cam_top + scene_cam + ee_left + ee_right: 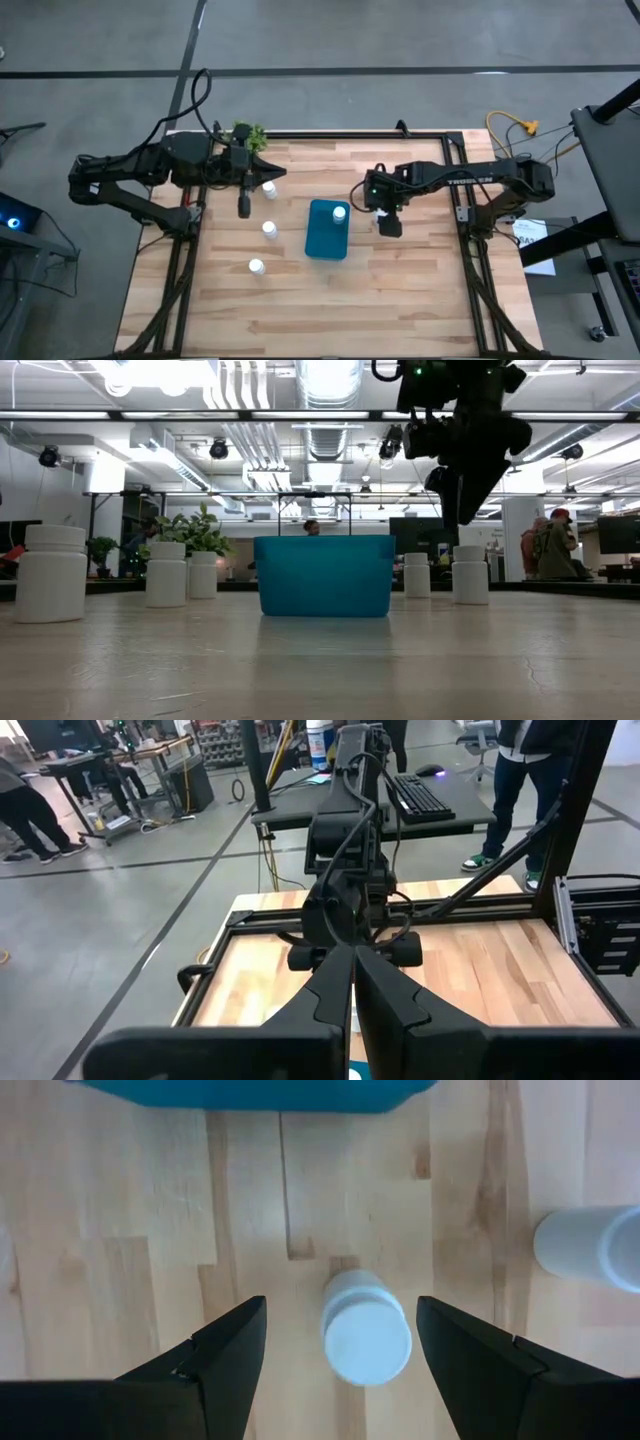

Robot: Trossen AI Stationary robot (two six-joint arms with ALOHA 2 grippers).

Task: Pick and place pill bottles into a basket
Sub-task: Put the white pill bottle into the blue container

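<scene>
The pill bottle [366,1328] stands upright on the table [400,290], long axis vertical and cap up, just beside the basket [327,232] on its right. My right gripper [340,1345] hangs directly above it, fingers spread wide to either side, touching nothing. One bottle [339,212] already sits in the basket (at its far end). My left gripper [244,207] waits over the left side, fingers closed together, empty.

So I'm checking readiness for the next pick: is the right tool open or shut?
Open. In the right wrist view, the right tool has its fingers spread wide on either side of an upright pill bottle, touching nothing.
</scene>
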